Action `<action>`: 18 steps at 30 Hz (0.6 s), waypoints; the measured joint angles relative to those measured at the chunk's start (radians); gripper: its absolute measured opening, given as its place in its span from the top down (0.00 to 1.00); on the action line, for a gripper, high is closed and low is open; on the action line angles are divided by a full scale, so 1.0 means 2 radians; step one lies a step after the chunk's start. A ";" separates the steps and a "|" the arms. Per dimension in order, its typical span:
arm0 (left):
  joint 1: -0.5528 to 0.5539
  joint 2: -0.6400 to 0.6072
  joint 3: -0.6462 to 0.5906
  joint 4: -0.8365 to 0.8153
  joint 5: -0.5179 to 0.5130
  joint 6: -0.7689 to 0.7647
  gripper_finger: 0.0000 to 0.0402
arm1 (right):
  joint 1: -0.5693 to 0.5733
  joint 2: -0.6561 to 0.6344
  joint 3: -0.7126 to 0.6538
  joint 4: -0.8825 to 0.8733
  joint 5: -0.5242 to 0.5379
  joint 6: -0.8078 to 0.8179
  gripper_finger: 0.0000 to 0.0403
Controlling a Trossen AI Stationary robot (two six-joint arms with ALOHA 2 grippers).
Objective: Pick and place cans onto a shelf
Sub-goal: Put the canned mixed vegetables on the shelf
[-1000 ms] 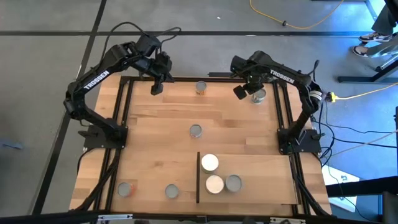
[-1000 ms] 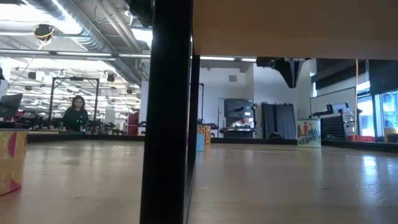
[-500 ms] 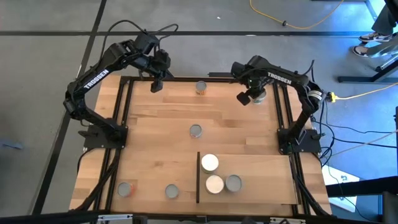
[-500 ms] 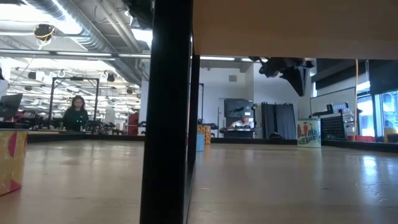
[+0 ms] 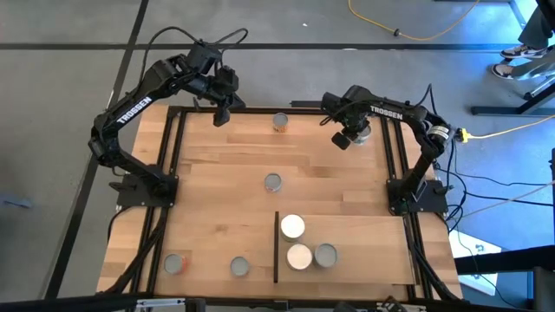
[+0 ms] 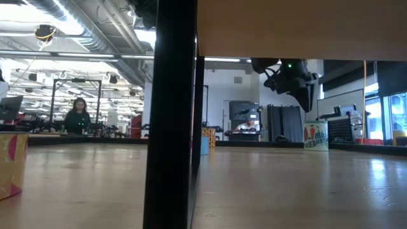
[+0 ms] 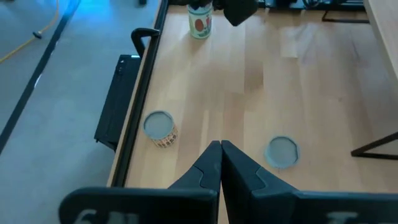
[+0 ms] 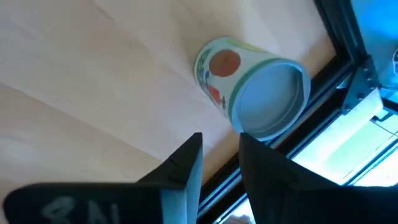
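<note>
A white can with red and green marks [image 8: 255, 87] stands at the table's far right corner [image 5: 362, 130], next to the black frame. My right gripper [image 8: 221, 152] hangs just above it, slanting down, open by a narrow gap, with nothing between its fingers; the low view shows it [image 6: 307, 95] over the can [image 6: 316, 135]. My left gripper [image 7: 219, 155] is shut and held high over the far left corner [image 5: 220, 113]. The shelf [image 5: 373, 234], a light board with a dark strip [image 5: 276, 247], lies near right and bears three cans [image 5: 292, 227] [image 5: 299, 256] [image 5: 325, 255].
Loose cans stand at the far middle [image 5: 280, 122], the table's centre [image 5: 273, 182] and near left [image 5: 177, 263] [image 5: 239, 267]. The black frame rail [image 8: 339, 56] runs close beside the far right can. A person sits in the room beyond [image 6: 77, 116].
My right gripper has come down toward the can at the far right corner and has rolled about its own axis; in the low view it has dropped a little, nearer to the can. The cans have stayed where they were.
</note>
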 joint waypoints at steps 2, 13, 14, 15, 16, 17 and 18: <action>0.000 0.000 0.000 0.002 0.000 -0.003 1.00 | -0.005 0.000 -0.006 0.006 -0.012 -0.008 0.74; 0.000 0.000 0.000 0.002 0.000 -0.012 1.00 | -0.035 0.000 -0.016 0.034 -0.017 -0.029 0.74; 0.000 0.000 0.000 0.002 0.000 -0.016 1.00 | -0.037 0.000 -0.016 0.035 -0.017 -0.036 0.74; 0.000 0.000 0.000 0.002 0.000 -0.018 1.00 | -0.038 0.000 -0.016 0.036 -0.017 -0.039 0.74; 0.000 0.000 0.000 0.002 0.000 -0.019 1.00 | -0.040 0.000 -0.016 0.037 -0.018 -0.045 0.74; 0.000 0.000 0.000 0.002 0.000 -0.022 1.00 | -0.042 0.000 -0.016 0.036 -0.022 -0.049 0.74; 0.000 0.000 0.000 0.002 0.000 -0.026 1.00 | -0.044 0.000 -0.016 0.037 -0.025 -0.051 0.74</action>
